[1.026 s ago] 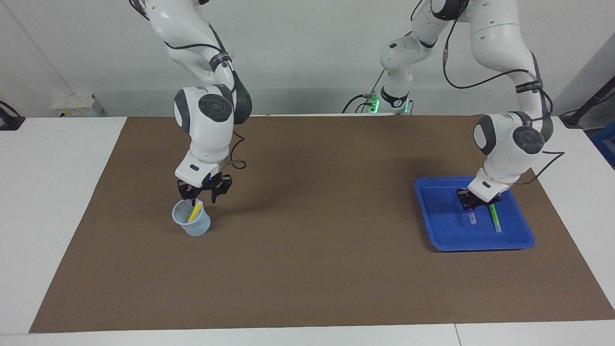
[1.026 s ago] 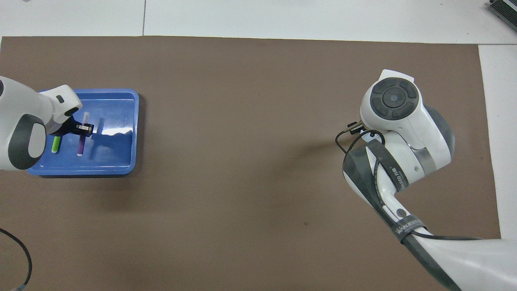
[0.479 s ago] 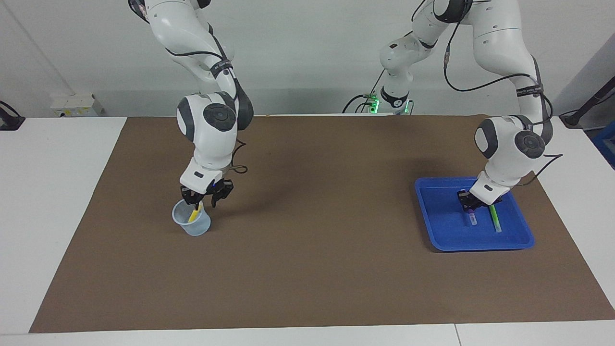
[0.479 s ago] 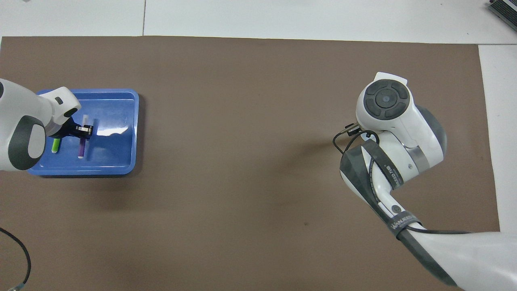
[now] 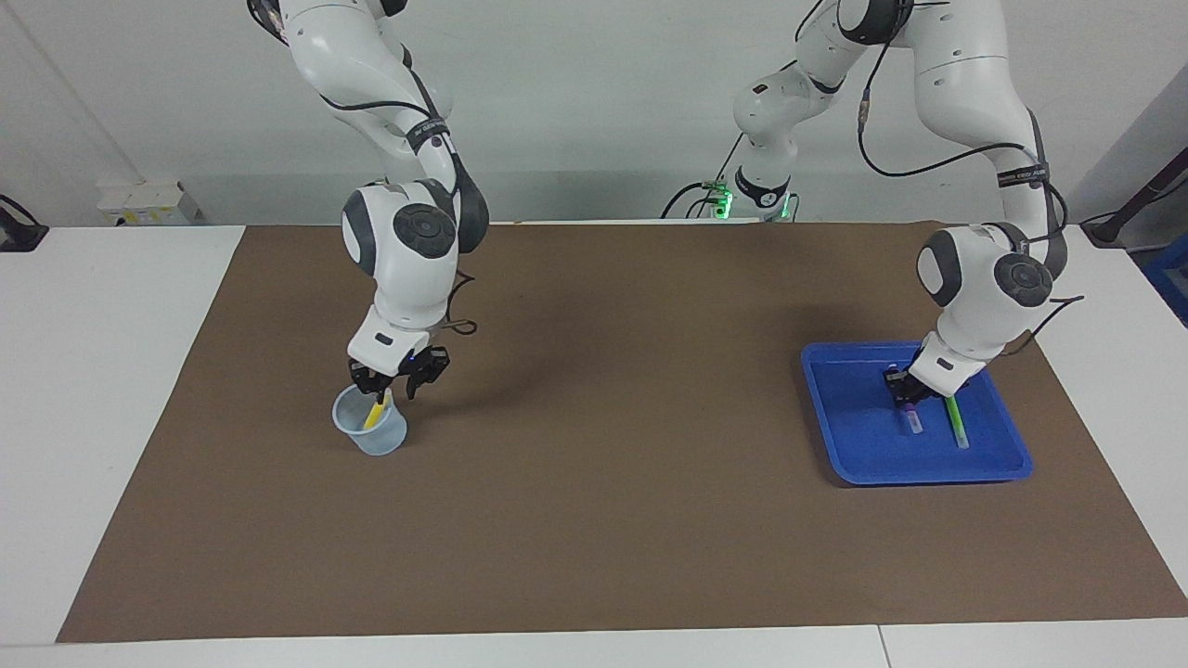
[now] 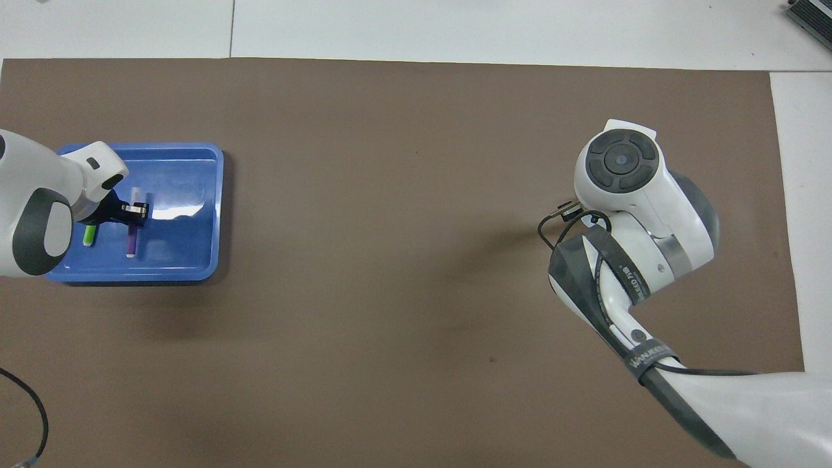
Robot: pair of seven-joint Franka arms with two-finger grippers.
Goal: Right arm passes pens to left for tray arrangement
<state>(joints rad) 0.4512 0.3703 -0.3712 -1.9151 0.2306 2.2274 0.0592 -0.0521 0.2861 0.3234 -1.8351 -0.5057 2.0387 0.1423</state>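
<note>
A shallow bright blue plastic tray (image 5: 840, 422) with a raised rim sits on the brown mat (image 5: 613, 445) that covers the white tabletop (image 5: 102, 371), toward the left arm's end. Two slim marker pens lie in it side by side: a bright green pen (image 5: 956, 423) and a purple pen (image 5: 910, 417), each with a small white end. The left end effector (image 5: 905, 392) is down in the tray, closed tight on the purple pen, just beside the green one. Toward the right arm's end stands a small see-through bluish plastic cup (image 5: 371, 422). A yellow pen (image 5: 376, 409) leans inside it with its top end poking up over the rim. The right end effector (image 5: 397, 379) is right at the top of the cup, around the top of the yellow pen; its fingers stand partly apart, and I cannot tell if they are squeezing the pen. From overhead, the right arm hides the cup. A dark band on that arm has white letters on it, too small to read.
</note>
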